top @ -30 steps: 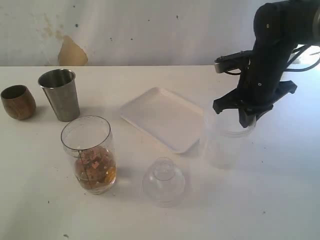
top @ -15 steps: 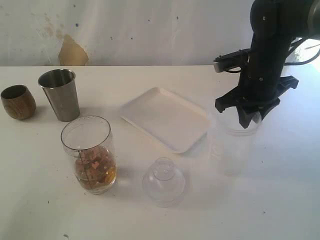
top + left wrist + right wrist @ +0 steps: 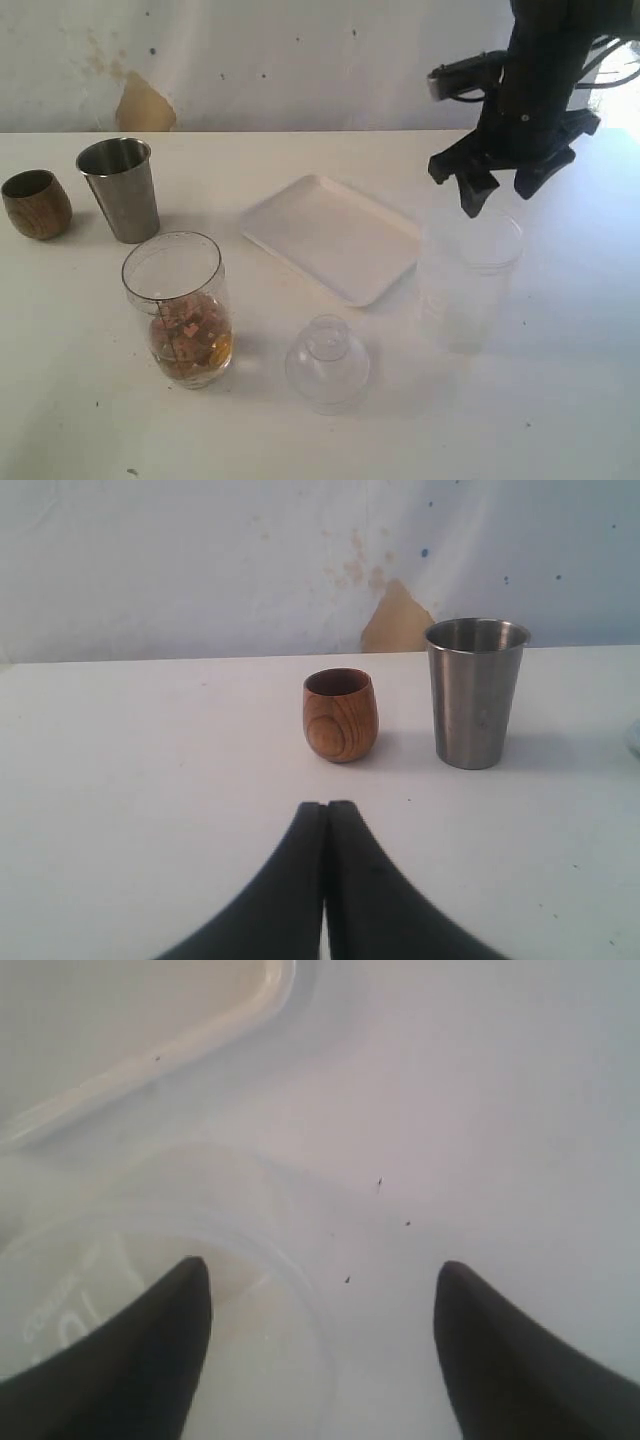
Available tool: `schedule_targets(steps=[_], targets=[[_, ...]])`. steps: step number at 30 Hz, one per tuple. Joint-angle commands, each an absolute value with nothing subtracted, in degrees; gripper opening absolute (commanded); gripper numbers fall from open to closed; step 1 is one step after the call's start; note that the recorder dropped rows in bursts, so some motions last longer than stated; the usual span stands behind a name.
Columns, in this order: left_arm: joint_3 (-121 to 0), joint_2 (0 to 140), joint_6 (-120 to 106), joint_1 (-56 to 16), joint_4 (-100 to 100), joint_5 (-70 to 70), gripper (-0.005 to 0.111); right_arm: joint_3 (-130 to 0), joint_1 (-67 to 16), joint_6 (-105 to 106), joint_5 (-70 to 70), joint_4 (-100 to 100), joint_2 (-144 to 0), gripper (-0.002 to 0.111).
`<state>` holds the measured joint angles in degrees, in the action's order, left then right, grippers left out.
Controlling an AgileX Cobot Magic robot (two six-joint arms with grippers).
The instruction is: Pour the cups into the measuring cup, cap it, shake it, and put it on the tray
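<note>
White tabletop (image 3: 560, 400) | measuring cup (image 3: 178, 310) stands part-filled, near steel tumbler (image 3: 120, 190) | likely light, slick plastic; grip mid-wall | right gripper (image 3: 498, 198) spread wide above frosted tub (image 3: 468, 275) | left gripper (image 3: 322, 815) closed, empty

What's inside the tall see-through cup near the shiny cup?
The measuring cup holds brown and orange bits at the bottom; its upper part is empty. Bits deep in the pile are hidden.

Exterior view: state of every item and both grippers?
steel tumbler: upright, on table.
wooden cup: upright, on table.
measuring cup: upright, uncapped, brownish bits in bottom.
clear domed cap: on table, not fitted.
tray: nothing on it.
frosted tub: upright, open-topped.
left gripper: shut, empty.
right gripper: open, above frosted tub.
</note>
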<state>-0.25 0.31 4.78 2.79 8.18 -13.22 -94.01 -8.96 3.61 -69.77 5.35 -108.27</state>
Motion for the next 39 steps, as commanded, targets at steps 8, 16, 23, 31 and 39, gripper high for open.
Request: schedule_targets(steps=[8, 16, 23, 31, 39], targets=[[0.0, 0.0, 5.05, 2.67, 7.69, -13.37, 0.0, -96.88, -12.85, 11.63, -69.96, -12.22, -92.97, 0.056], [0.0, 0.0, 5.05, 2.67, 7.69, -13.37, 0.0, -87.37, -37.24, 5.61, -69.96, -6.98, -90.86, 0.057], [0.0, 0.0, 5.05, 2.67, 7.69, -13.37, 0.0, -82.35, -40.57, 0.77, -69.96, -3.58, -97.06, 0.067], [0.0, 0.0, 5.05, 2.67, 7.69, -13.37, 0.0, -82.35, -40.44, -1.76, -69.96, -1.04, -104.48, 0.067], [0.0, 0.0, 5.05, 2.67, 7.69, -13.37, 0.0, -82.46, -40.31, -3.25, -64.01, 1.52, -109.66, 0.067]])
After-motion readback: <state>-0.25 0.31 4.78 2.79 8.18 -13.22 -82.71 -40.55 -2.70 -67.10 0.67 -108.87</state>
